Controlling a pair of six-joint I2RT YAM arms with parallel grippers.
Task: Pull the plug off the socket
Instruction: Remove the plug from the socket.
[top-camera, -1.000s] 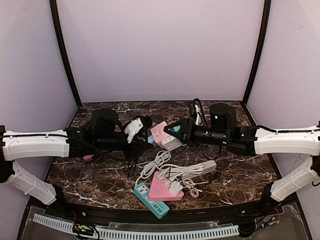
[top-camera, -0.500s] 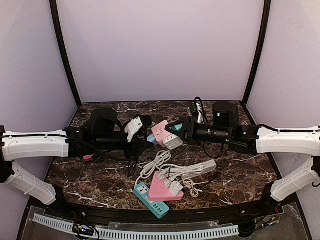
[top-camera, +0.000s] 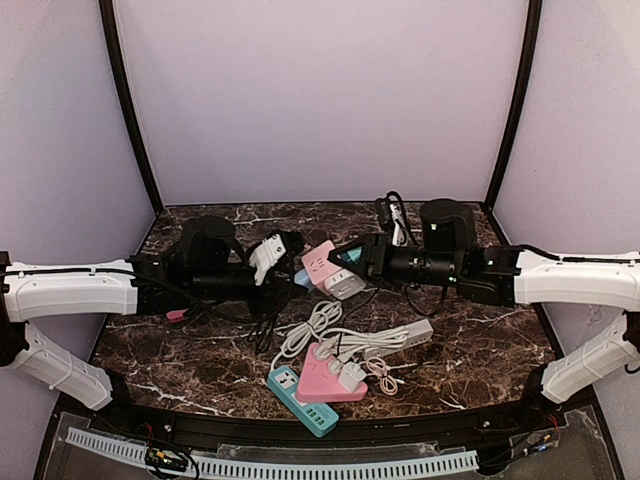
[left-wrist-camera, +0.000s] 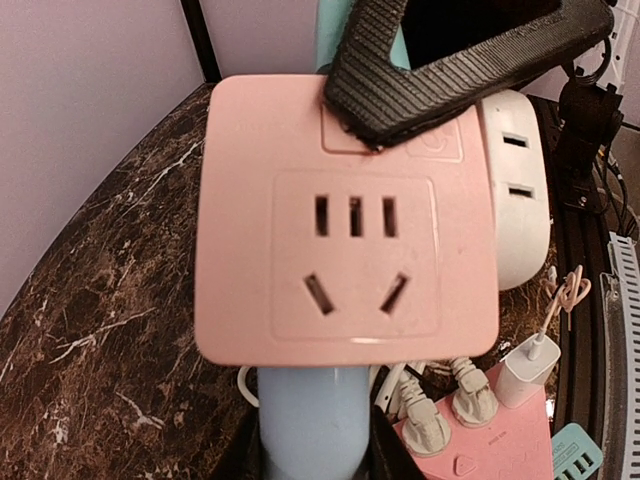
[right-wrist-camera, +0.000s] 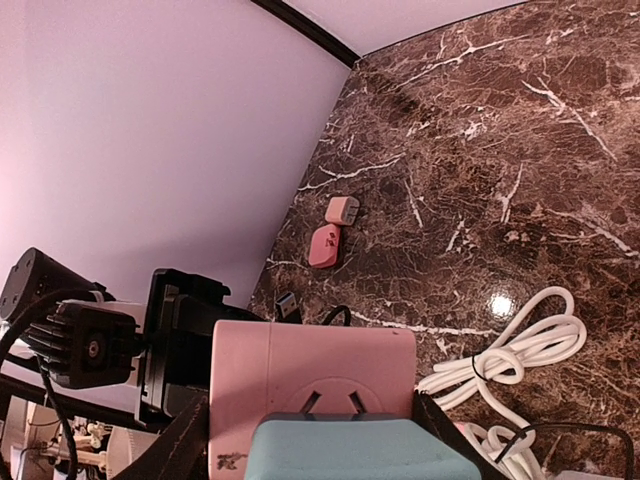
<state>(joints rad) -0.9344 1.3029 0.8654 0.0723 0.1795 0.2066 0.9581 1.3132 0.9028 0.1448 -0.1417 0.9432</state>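
The socket is a pink cube (top-camera: 320, 264) held up between both arms at mid-table. In the left wrist view its pink face (left-wrist-camera: 350, 250) takes up the middle of the frame. A light blue plug (left-wrist-camera: 310, 415) meets the cube's lower side and sits in my left gripper (left-wrist-camera: 310, 450), which is shut on it. My right gripper (top-camera: 347, 262) is shut on the cube from the other side, with one black finger (left-wrist-camera: 450, 70) across its top corner. The right wrist view shows the cube (right-wrist-camera: 300, 365) between its fingers and a teal block (right-wrist-camera: 360, 452) close in front. A white adapter (left-wrist-camera: 515, 190) sticks to the cube's side.
On the table near the front lie a pink triangular power strip (top-camera: 328, 377) with white plugs, a teal strip (top-camera: 300, 398), a white strip (top-camera: 405, 335) and coiled white cable (top-camera: 310, 328). Two small pink pieces (right-wrist-camera: 328, 235) lie at the left. Black cables trail under the left gripper.
The right arm's wrist has shifted very slightly. The pink cube, the blue plug and both grips look the same.
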